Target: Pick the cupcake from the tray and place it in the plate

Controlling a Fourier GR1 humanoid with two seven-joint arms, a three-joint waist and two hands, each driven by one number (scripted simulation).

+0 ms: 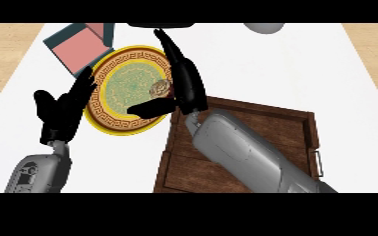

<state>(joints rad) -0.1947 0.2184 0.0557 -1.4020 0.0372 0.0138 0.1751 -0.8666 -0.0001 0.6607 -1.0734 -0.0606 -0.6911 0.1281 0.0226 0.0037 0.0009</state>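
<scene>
The cupcake point(159, 88), small and tan, sits on the right part of the round plate point(118, 87), which has a yellow patterned rim and a green middle. My right hand point(186, 82) lies over the plate's right edge with its fingers stretched straight toward the far side and its thumb point(150, 109) spread out below the cupcake; the cupcake sits in the gap beside the palm. The brown wooden tray point(284, 130) lies to the plate's right, partly under my right forearm. My left hand point(62, 111) rests open at the plate's left edge, fingers up.
A pink and teal flat object point(77, 45) lies at the far left behind the plate. A grey rounded object point(264, 27) and a dark one point(161, 25) sit at the counter's far edge. White counter point(325, 65) stretches to the right.
</scene>
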